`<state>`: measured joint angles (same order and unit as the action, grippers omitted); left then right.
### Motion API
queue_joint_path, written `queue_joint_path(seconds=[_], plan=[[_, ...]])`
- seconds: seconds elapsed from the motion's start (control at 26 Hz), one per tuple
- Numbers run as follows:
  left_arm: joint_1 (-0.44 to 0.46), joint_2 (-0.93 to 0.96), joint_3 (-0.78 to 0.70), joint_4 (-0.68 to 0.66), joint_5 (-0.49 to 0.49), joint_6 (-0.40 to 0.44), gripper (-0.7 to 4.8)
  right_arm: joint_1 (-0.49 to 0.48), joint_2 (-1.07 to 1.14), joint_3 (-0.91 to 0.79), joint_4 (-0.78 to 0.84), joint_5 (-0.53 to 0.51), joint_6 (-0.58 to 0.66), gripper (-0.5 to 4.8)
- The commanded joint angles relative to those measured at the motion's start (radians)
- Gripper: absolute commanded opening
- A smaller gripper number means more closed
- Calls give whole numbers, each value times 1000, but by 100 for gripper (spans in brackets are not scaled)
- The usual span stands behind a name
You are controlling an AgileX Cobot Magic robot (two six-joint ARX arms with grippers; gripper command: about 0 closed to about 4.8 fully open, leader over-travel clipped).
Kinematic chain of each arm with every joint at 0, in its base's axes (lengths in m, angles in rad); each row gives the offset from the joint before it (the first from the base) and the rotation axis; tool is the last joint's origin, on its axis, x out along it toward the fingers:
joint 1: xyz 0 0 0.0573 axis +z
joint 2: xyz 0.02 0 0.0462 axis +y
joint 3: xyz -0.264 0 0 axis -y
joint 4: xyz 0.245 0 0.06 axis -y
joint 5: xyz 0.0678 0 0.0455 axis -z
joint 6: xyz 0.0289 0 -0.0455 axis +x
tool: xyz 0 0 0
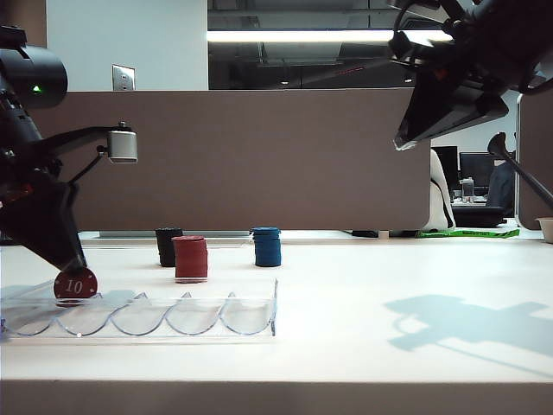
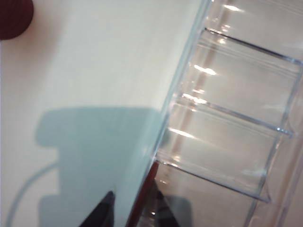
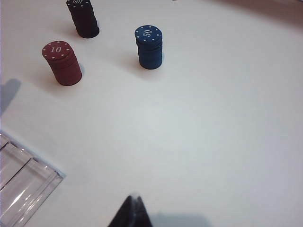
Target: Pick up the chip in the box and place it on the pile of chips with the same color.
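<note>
Chip: the chip (image 1: 75,284) is a dark red disc standing on edge at the far left end of the box (image 1: 216,313), at about 9 o'clock in the exterior view, its face turned to the camera.
Chip writing: a white "10" reads clearly on its face; the edge dots are small but can be made out here.
Chip handling: it looks light, rigid and smooth, so likely slippery; pinching across the two flat faces, near the rim, seems the safest hold.
Left gripper: the left gripper (image 1: 78,266) sits down on top of the chip, and its dark fingertips (image 2: 105,208) flank a reddish edge at the tray wall in the left wrist view. The jaws appear closed on the chip.
Box: a clear, low tray with five scalloped slots, stiff and glossy; it looks light enough to shift if the chip drags against its wall.
Black stack: the black stack (image 3: 83,19) stands behind the red one; its top reads "100", seen upside down.
Red pile: the pile of chips with the same color (image 1: 191,258) stands just beyond the box, at about 10 o'clock from table centre; its top chip (image 3: 57,49) shows "10".
Blue stack: the blue stack (image 1: 267,246) lies right of the red pile, marked "50".
Right gripper: the right gripper (image 1: 415,130) hangs high at 1 o'clock, well apart from everything, with its jaws together and nothing in them.
</note>
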<state>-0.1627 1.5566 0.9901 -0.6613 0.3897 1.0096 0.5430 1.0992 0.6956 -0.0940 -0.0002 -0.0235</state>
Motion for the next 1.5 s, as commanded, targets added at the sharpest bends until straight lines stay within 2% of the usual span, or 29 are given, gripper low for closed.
queue_joint_path(seconds=[0.04, 0.38, 0.69, 1.0, 1.12, 1.5], plan=[[-1, -1, 4, 7, -5, -1, 111, 1, -1, 3, 16, 0, -3, -6], [0, 0, 4, 39, -11, -23, 111, 1, -1, 3, 16, 0, -3, -6], [0, 3, 4, -18, -11, -22, 111, 1, -1, 3, 17, 0, -3, -6], [0, 11, 4, -18, -8, -23, 110, 1, -1, 3, 16, 0, -3, -6], [0, 11, 4, -18, -8, -23, 79, 1, 0, 3, 16, 0, -3, -6], [0, 11, 4, -18, -7, -42, 75, 1, -1, 3, 16, 0, -3, -6]])
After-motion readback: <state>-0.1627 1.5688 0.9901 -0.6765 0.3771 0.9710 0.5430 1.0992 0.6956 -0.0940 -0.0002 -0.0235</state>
